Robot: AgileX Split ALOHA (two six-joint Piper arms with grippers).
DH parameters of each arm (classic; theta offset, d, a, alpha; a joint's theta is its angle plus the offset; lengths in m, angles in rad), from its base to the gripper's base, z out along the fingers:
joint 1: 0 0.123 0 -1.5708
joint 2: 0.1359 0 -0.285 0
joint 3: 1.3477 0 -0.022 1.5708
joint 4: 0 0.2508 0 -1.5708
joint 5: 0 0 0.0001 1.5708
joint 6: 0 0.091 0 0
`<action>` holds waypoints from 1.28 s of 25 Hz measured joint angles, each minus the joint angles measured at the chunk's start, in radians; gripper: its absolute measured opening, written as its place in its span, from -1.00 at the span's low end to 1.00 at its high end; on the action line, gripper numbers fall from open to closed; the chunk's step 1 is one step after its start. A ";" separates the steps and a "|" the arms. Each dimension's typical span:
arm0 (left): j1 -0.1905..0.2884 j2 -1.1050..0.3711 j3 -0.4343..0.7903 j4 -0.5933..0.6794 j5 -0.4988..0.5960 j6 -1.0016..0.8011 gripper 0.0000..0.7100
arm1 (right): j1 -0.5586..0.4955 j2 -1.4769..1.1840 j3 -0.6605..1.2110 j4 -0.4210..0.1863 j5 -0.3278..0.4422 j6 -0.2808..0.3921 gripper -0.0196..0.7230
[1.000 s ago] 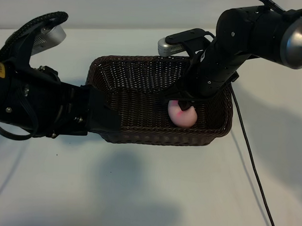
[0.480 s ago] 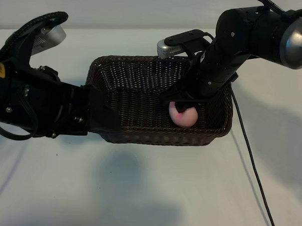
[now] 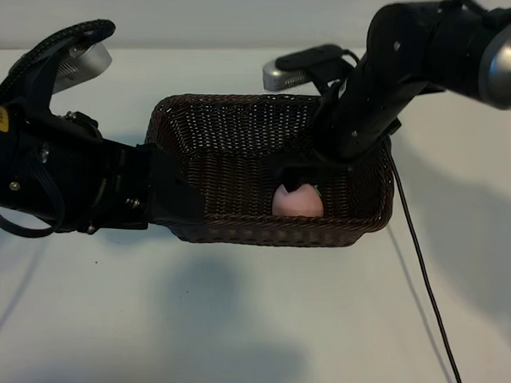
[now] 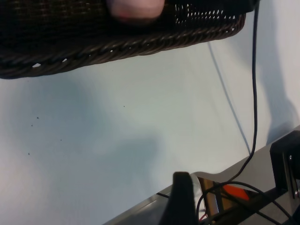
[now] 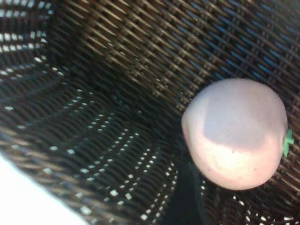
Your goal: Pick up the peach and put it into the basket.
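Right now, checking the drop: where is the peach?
Exterior view: the peach lies inside the basket, against its near wall toward the right end, just below the right gripper.

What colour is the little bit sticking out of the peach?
Green, on the pale pink peach; clearest in the right wrist view.

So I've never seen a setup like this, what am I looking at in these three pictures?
Two black robot arms work at a white table. One picture is from outside, facing them; the other two come from cameras on each arm's wrist. A dark brown woven wicker basket sits on the table, with a small round pale pink peach lying inside near its front right corner. The right end effector hangs just above the peach, holding nothing. The left end effector rests open at the basket's left end.
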 joint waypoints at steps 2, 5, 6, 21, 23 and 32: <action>0.000 0.000 0.000 0.000 0.000 0.000 0.65 | 0.000 -0.015 -0.024 0.001 0.037 0.003 0.56; 0.000 0.000 0.000 0.000 0.000 0.000 0.65 | -0.001 -0.047 -0.039 0.002 0.089 0.009 0.53; 0.000 0.000 0.000 0.000 0.000 0.000 0.65 | -0.002 -0.060 -0.041 0.003 0.104 0.009 0.52; 0.000 0.000 0.000 0.000 0.000 0.000 0.65 | -0.003 -0.202 -0.041 0.005 0.265 0.054 0.50; 0.000 0.000 0.000 0.000 0.000 0.000 0.65 | -0.003 -0.211 -0.041 0.004 0.281 0.066 0.50; 0.000 0.000 0.000 0.000 0.000 0.000 0.65 | -0.001 -0.242 -0.041 0.003 0.331 0.104 0.50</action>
